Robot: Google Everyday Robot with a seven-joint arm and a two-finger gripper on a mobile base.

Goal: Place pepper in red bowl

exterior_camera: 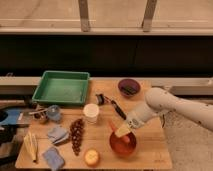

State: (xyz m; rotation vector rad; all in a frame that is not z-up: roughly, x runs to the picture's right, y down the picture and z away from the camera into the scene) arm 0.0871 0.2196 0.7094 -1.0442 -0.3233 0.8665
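Note:
The red bowl (123, 145) stands on the wooden table (150, 145) near its front edge. My gripper (122, 131) hangs just above the bowl's far rim, and the white arm reaches in from the right. It is shut on the pepper (112, 126), a slim orange-red sliver that sticks out to the left of the gripper, over the bowl's far-left rim. The middle of the pepper is hidden by the gripper.
A green tray (62, 87) sits at the back left and a dark maroon bowl (129, 87) at the back. A white cup (91, 112), a grape bunch (76, 134), a round yellow-orange fruit (91, 157), a banana (31, 146) and blue cloths (57, 134) lie to the left of the red bowl.

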